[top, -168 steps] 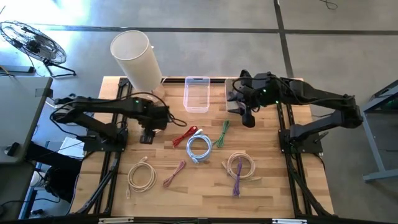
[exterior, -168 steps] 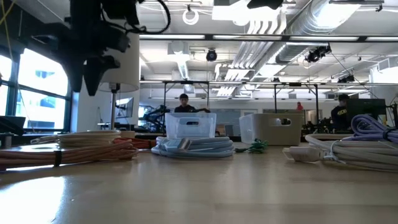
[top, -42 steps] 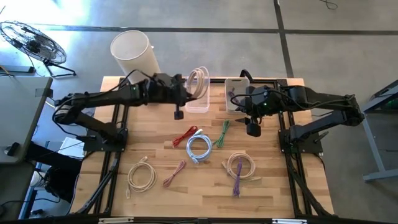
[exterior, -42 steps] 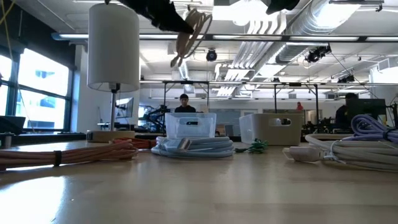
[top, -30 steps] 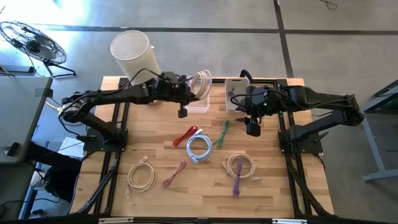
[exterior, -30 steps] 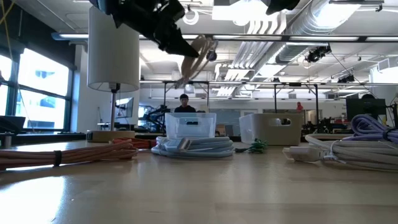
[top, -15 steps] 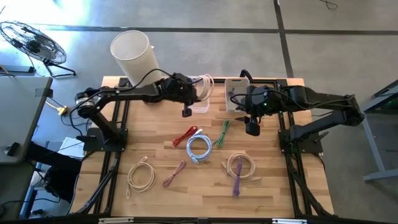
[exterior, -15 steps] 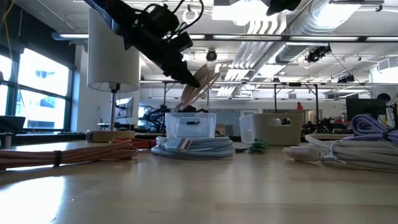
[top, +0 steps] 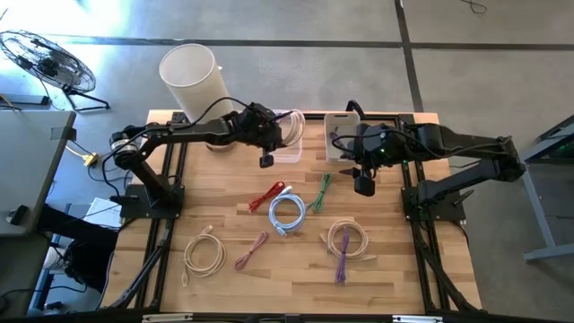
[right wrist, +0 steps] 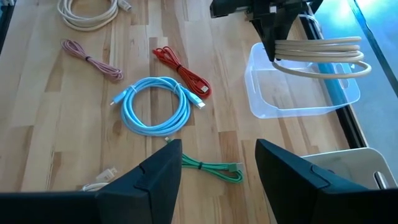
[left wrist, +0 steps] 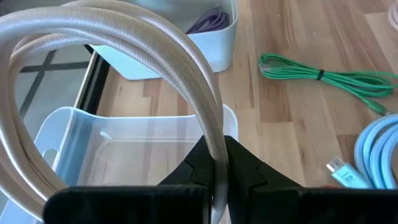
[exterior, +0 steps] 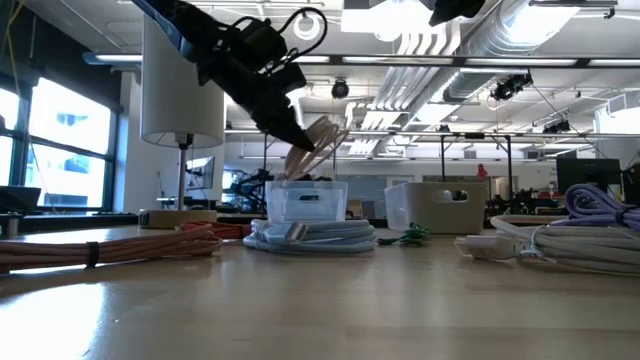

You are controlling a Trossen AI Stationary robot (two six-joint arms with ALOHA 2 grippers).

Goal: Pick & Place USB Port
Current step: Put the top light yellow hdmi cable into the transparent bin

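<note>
You will find no text, label, brand, number or sign that can be read in any of the four views. The clear bin carries a small dark patch on its front wall in the low view, but you cannot make out any letters on it. Nothing legible shows on the table, the cables, the arms or in the room behind.

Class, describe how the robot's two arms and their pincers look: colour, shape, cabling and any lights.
Both arms are dark, jointed and slim, mounted on black frames at the table's sides, with black cables looping along them. The left pincer has two black wedge-shaped fingers. The right pincer has broad, flat black fingers. A small green light shows on the right arm.
</note>
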